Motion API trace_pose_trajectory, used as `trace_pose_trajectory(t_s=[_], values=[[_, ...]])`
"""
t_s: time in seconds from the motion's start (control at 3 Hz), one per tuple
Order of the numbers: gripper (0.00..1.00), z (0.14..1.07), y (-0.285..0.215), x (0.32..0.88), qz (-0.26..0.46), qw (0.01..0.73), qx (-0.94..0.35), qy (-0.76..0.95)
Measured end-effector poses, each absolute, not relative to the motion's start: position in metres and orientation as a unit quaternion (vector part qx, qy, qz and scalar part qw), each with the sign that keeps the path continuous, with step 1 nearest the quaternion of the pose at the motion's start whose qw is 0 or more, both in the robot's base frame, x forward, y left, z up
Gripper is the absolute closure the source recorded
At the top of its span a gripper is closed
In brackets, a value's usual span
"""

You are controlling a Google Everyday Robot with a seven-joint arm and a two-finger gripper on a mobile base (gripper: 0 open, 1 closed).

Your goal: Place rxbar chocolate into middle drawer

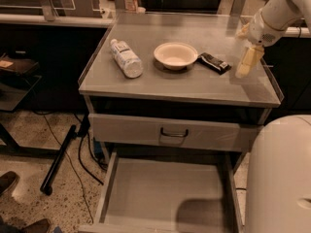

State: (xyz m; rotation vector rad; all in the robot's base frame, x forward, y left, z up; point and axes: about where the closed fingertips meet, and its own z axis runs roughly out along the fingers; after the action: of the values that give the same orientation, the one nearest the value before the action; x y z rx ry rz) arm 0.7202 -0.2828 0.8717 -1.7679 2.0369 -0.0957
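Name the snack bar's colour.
Snack bar: black, light print, camera view; gripper just right of it.

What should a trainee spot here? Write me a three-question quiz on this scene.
1. True or false: the bar lies in the open drawer.
2. Which lies just left of the bowl: A bar, B bottle, C gripper?
3. Fill in: the gripper is over the tabletop's ___ end, beside the bar.
Key: 1 false, it lies on the tabletop; 2 B; 3 right.
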Motion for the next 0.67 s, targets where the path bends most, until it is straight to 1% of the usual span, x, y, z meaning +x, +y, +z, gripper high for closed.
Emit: trace_pose_trajectory(t_s=[0.33, 0.67], values=[[0.00, 0.8717, -0.2828, 0.7202, -0.035, 0.220, -0.639, 0.736], [0.00, 0.8716, -0.2806, 0.7275, -0.042, 0.215, -0.613, 0.759]])
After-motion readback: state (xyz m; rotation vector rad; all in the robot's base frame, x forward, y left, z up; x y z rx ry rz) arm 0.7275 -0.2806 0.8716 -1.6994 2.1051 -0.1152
